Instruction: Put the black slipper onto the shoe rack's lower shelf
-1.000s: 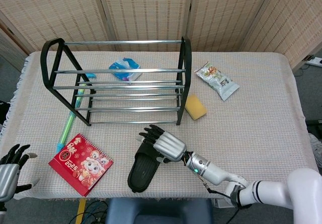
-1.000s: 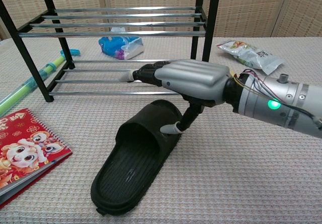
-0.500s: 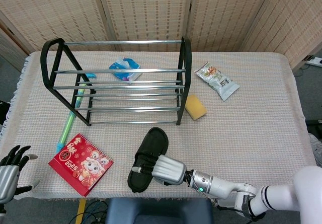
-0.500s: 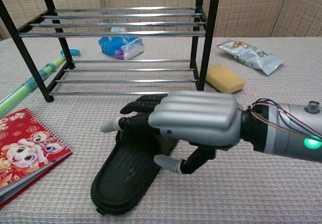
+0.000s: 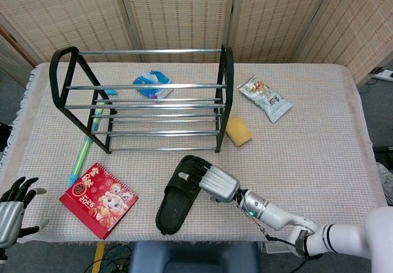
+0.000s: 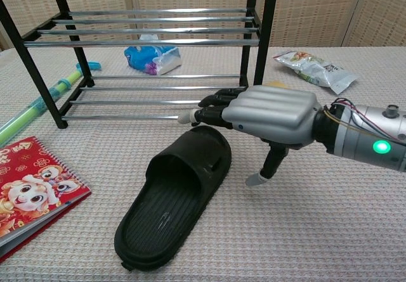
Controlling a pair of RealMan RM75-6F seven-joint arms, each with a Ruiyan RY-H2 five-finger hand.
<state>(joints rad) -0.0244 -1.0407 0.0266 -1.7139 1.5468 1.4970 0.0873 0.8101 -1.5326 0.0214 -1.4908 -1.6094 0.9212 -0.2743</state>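
On table, before shoe rack [image 6: 158, 41]: black slipper [image 6: 174, 203], sole down. Right hand [image 6: 269, 114] above toe strap, fingers apart, empty. Left hand [image 5: 11, 210] spread, idle. Likely light, flexible, grippy; best pinched at strap.

surface [image 5: 319, 132]: covered in beige woven cloth, coarse ribbed texture, matt. black slipper [image 6: 171, 201]: matt rubbery foam look, ridged footbed, smooth strap. shoe rack [image 5: 141, 101]: bright chrome metal rails, glossy; end frames black, smooth, slight sheen. right hand [image 6: 269, 111]: brushed silver metal-look shell on the back, fingers [image 6: 212, 108] black with pale tips. sponge [image 5: 238, 130]: yellow, porous, dull. snack packet [image 5: 264, 98]: crinkled shiny plastic film. blue-white packet [image 5: 152, 84]: glossy film, creased. red calendar [image 5: 98, 199]: printed paper, light gloss. screen behind [image 5: 184, 15]: woven straw-like panels, matt.
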